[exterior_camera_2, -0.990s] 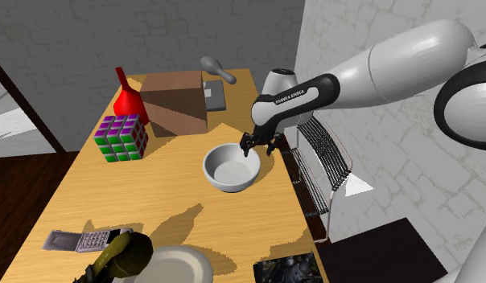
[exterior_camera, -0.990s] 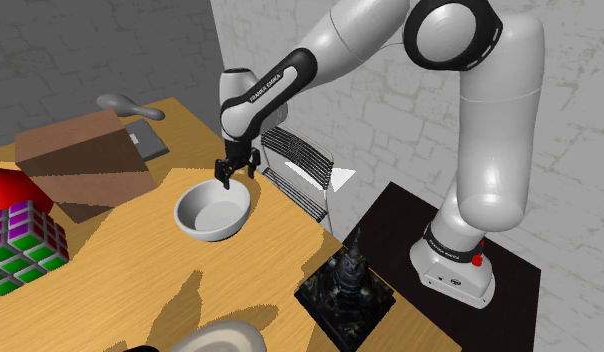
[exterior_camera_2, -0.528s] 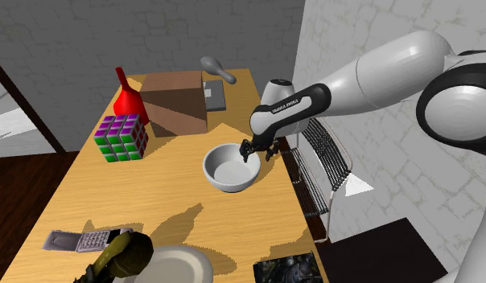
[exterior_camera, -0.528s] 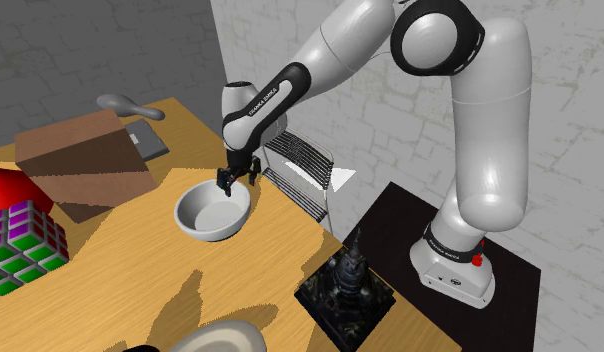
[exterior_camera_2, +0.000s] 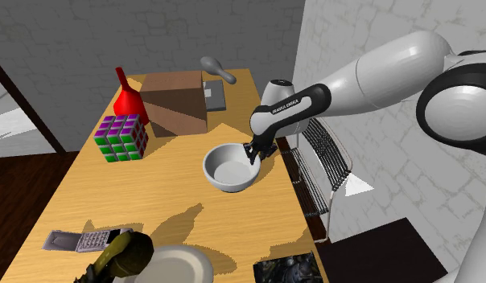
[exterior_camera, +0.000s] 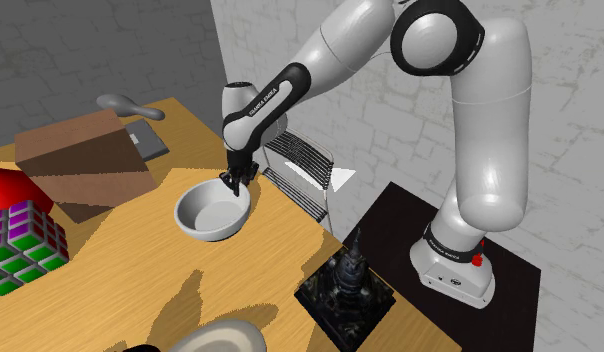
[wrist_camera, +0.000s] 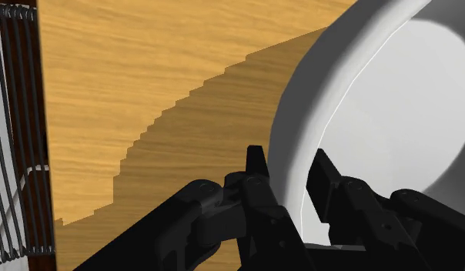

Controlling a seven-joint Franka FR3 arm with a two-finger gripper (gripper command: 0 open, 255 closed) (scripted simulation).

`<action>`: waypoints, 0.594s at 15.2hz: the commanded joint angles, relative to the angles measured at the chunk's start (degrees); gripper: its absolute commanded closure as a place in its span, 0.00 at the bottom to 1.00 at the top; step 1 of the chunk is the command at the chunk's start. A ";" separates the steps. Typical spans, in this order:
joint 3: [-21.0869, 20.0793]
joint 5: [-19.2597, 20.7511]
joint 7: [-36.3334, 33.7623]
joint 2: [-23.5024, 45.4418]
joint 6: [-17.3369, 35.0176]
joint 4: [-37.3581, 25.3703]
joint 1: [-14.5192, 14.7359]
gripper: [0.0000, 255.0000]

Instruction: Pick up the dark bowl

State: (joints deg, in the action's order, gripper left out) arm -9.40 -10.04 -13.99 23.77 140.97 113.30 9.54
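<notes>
Looking at the shoulder view first: the bowl (exterior_camera: 212, 212) (it renders pale grey, not dark) sits on the desk (exterior_camera: 140, 290) near the edge on that view's right. The hand (exterior_camera: 233, 181) is down on the far right part of its rim.

Second exterior view, same story. The hand (exterior_camera_2: 254, 153) is on the rim at that view's right, and the bowl (exterior_camera_2: 230, 167) looks flat on the desk, with no gap under it that I can make out.

Wrist view settles the grip: the fingers (wrist_camera: 256, 163) straddle the bowl's wall, one outside and one inside, clamped onto it.

So I'd say the reach and grasp are done and the lift is what's left.

Orientation-wise it's upright, mouth facing straight up, base down. It's round, so there's no real long axis, just the vertical one through the middle.
</notes>
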 commanded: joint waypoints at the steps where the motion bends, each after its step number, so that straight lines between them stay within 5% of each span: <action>1: 0.00 0.00 0.00 0.06 0.04 0.00 0.01 1.00; 9: -0.04 0.07 -0.70 -3.46 -4.17 -0.75 -0.11 1.00</action>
State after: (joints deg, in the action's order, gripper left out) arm -9.45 -10.01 -14.57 20.67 137.50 112.99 9.44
